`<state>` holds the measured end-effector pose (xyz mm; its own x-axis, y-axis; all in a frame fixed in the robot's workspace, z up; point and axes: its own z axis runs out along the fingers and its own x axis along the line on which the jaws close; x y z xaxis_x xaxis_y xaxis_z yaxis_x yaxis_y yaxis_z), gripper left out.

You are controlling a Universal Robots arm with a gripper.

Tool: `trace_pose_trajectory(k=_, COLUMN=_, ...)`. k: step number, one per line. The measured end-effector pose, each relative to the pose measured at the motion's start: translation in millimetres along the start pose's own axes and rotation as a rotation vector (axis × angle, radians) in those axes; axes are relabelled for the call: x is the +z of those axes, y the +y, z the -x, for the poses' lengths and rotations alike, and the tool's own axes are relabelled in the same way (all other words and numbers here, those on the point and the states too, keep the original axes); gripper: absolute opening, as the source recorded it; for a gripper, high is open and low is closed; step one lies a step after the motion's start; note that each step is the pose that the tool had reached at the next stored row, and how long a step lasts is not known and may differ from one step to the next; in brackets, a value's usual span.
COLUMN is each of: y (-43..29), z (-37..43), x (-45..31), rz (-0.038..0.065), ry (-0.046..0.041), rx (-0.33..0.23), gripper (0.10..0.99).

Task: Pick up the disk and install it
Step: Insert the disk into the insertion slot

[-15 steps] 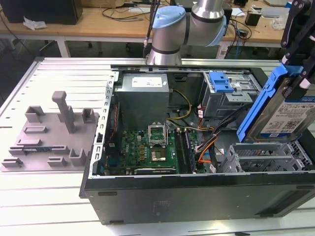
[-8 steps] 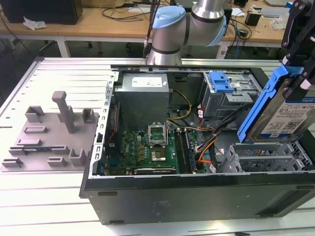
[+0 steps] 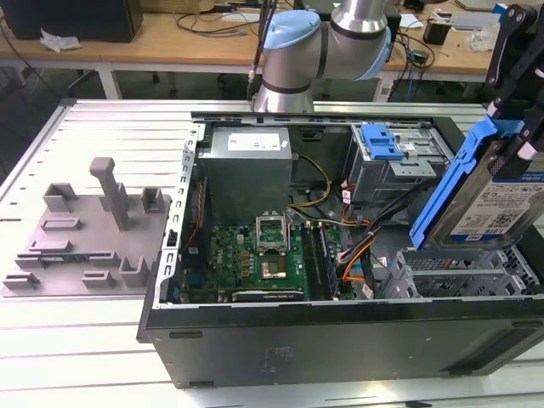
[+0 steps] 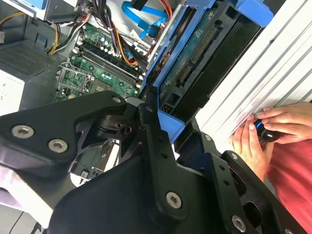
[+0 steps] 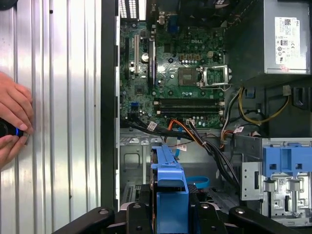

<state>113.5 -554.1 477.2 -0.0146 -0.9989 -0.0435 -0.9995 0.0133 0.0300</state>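
Disk [image 3: 508, 204], gripped by its blue rails in my jaws, hangs on edge and tilted just above the metal drive cage [image 3: 459, 272] at the exterior view's right end of the open computer case [image 3: 340, 340], held so, I judge, to match the cage's slot.

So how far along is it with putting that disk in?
Pickup looks done: the gripper is shut on the disk, holding it tilted above the open computer case, well away from the grey fixture. Installing is left: the disk isn't seated in any bay yet.
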Motion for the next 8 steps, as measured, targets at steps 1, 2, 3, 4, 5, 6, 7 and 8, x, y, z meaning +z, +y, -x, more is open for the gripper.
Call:
trace_pose_trajectory(k=1, y=0.0, z=-0.2, x=0.4, rz=0.0, ry=0.0001, rx=0.0, gripper=0.369)
trace_pose_trajectory(k=2, y=0.0, z=-0.3, x=0.8, rz=0.0, ry=0.0001, rx=0.0, gripper=0.369)
trace_pose_trajectory(k=3, y=0.0, z=-0.4, x=1.1, rz=0.0, ry=0.0002, rx=0.0, gripper=0.369)
trace_pose_trajectory(k=4, y=-0.1, z=-0.4, x=1.8, rz=0.0, ry=0.0001, rx=0.0, gripper=0.369)
trace_pose_trajectory(k=5, y=-0.1, z=-0.5, x=2.4, rz=0.0, ry=0.0001, rx=0.0, gripper=0.369)
trace_pose_trajectory(k=6, y=-0.2, z=-0.5, x=2.9, rz=-0.001, ry=0.0001, rx=0.0, gripper=0.369)
trace_pose_trajectory(k=7, y=-0.2, z=-0.6, x=3.3, rz=-0.001, ry=0.0001, rx=0.0, gripper=0.369)
trace_pose_trajectory(k=8, y=-0.2, z=-0.7, x=3.6, rz=-0.001, ry=0.0001, rx=0.0, gripper=0.369)
